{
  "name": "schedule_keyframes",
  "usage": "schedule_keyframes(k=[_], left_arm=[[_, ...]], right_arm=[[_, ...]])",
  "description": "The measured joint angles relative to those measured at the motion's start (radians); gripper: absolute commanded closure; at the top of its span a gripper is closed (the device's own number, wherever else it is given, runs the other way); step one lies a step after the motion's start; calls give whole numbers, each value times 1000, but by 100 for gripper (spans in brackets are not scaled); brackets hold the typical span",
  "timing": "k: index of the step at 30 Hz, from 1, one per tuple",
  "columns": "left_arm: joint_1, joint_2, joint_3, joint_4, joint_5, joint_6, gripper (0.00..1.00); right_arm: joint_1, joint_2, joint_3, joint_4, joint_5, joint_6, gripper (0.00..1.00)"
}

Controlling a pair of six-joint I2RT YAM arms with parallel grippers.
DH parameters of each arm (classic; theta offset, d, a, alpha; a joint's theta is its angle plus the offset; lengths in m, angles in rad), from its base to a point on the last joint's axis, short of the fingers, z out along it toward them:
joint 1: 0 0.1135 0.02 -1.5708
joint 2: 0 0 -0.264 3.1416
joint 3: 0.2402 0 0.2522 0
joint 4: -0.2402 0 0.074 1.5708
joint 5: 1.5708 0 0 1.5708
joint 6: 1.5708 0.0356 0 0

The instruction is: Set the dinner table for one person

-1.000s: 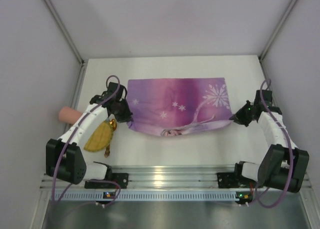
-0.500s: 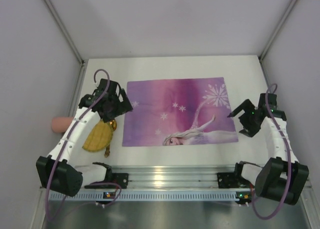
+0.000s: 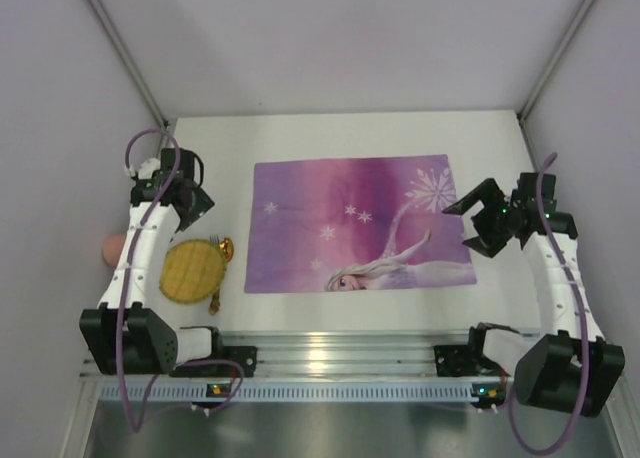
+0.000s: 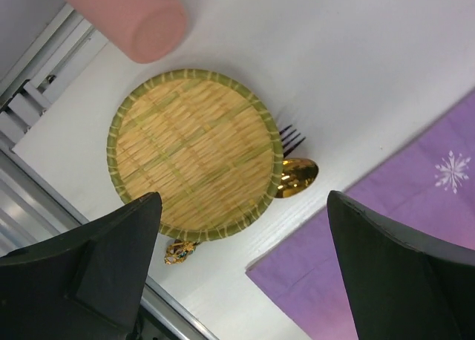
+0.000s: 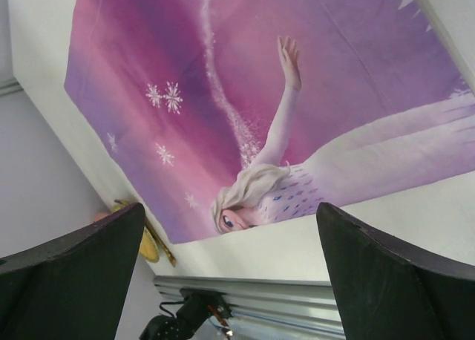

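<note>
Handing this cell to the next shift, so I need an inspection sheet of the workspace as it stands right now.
surface: white dinner table, with the purple princess placemat lying flat at its centre.
job's things: woven plate left of the placemat; gold spoon and fork partly under the plate; pink cup on its side at the left edge.
clutter: nothing seen.
grippers: left gripper open and empty above the plate; right gripper open and empty by the placemat's right edge.
cables: left purple cable and right purple cable loop along their arms.
surroundings: pale grey panels; aluminium rail at the near edge.
</note>
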Motion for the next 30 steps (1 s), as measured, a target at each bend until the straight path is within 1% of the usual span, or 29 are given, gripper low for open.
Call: schedule_keyframes(k=[3,5,9,12,15,18,23,25,30], left_arm=[[54,-13,-21,6,-11,-24,1],[93,-24,-40,-1,-21,-63,1],[154,-18,-40,-62,-98,-206,1],[171,17,-13,-96,-166,-286,2],[212,69,8,-97,-194,-328,1],[319,128,9,-92,-195,-343,2],[500,201,-6,-58,-176,-342,3],[533,216,-30,-25,-161,-342,4],[538,247,-76,47,-124,-356,5]], right_arm=[[55,48,47,-4,-3,6,0],[122,99,95,-3,5,7,0],[279,211,177,3,21,6,0],[373,303,221,4,24,5,0],[446,403,256,3,19,-10,0],[486,470,266,1,11,-31,0],[502,512,266,-3,-5,-66,0],[504,521,266,-3,-10,-80,0],[504,545,266,-3,-18,-115,0]])
